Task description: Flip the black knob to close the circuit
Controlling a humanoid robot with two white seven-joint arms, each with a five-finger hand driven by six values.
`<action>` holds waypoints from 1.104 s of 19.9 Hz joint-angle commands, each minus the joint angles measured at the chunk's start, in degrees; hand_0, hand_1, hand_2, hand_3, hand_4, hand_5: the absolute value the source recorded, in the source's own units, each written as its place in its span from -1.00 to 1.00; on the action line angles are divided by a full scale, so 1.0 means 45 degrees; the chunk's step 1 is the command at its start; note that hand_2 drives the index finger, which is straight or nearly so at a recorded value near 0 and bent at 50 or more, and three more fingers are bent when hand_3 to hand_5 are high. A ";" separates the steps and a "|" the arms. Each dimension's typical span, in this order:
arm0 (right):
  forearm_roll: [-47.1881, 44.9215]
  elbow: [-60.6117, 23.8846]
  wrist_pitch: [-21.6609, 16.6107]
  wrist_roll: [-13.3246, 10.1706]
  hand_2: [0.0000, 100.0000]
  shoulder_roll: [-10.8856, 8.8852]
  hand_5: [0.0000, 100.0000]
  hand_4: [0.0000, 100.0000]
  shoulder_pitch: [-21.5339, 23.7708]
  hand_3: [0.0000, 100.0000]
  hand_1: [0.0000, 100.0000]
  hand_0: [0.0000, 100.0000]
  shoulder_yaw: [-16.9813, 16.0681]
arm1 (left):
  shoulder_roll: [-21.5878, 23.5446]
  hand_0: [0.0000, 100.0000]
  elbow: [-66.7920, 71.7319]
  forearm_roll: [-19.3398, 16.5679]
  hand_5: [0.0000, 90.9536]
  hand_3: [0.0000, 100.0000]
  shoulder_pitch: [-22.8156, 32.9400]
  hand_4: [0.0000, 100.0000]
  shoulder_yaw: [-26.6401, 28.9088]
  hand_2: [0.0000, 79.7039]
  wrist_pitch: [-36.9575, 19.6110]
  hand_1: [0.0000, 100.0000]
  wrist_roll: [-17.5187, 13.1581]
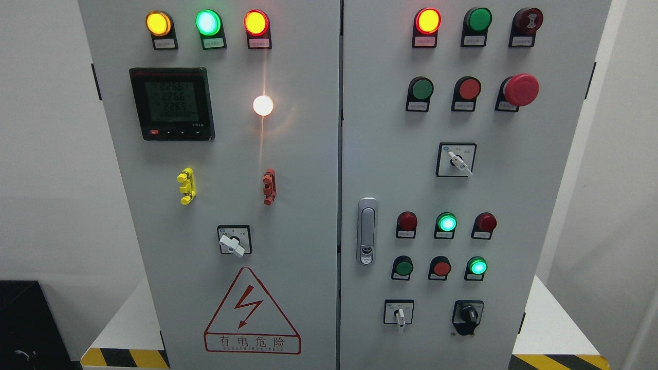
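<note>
The black knob [468,312] is a small rotary switch at the lower right of the grey electrical cabinet's right door [411,128]. Its pointer stands roughly upright. No robot hand or arm shows in the head view.
White-handled selector switches sit to the knob's left [400,314], higher on the right door [459,163] and on the left door [232,243]. A red mushroom stop button [520,89], lit indicator lamps, push buttons and a door latch [366,231] are on the panel. Hazard-striped base edges lie below.
</note>
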 commanded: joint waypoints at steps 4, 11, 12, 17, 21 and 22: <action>0.0060 0.0286 0.0079 -0.0053 -1.00 0.0001 -1.00 -1.00 -0.0215 -1.00 -0.89 -1.00 0.0019 | 0.0000 -0.76 -0.0371 0.0000 -1.00 -1.00 0.0293 -1.00 0.0000 -1.00 0.0008 0.11 -0.0002; -0.0038 0.0208 -0.0058 0.0375 -1.00 0.0020 -1.00 -1.00 -0.0215 -1.00 -0.90 -1.00 -0.0195 | 0.0000 -0.76 -0.0371 0.0000 -1.00 -1.00 0.0292 -1.00 0.0000 -1.00 0.0008 0.11 -0.0002; -0.0096 0.0150 -0.0135 0.0551 -1.00 0.0001 -1.00 -1.00 -0.0215 -1.00 -0.90 -1.00 -0.0215 | 0.0000 -0.76 -0.0371 0.0000 -1.00 -1.00 0.0293 -1.00 0.0000 -1.00 0.0008 0.11 -0.0002; -0.0175 -0.0083 -0.1170 0.1040 -1.00 0.0060 -1.00 -1.00 -0.0528 -1.00 -0.97 -1.00 -0.0662 | 0.0000 -0.76 -0.0371 0.0000 -1.00 -1.00 0.0293 -1.00 0.0000 -1.00 0.0008 0.11 -0.0002; -0.0019 -0.1526 -0.1347 0.1256 -1.00 0.0118 -1.00 -1.00 -0.0450 -1.00 -0.99 -1.00 -0.1542 | 0.0000 -0.76 -0.0371 0.0000 -1.00 -1.00 0.0293 -1.00 0.0000 -1.00 0.0008 0.11 -0.0002; 0.0020 -0.1975 -0.1347 0.1256 -1.00 0.0118 -1.00 -1.00 -0.0411 -0.93 -0.99 -1.00 -0.1543 | 0.0000 -0.76 -0.0371 0.0000 -1.00 -1.00 0.0293 -1.00 0.0000 -1.00 0.0008 0.11 -0.0002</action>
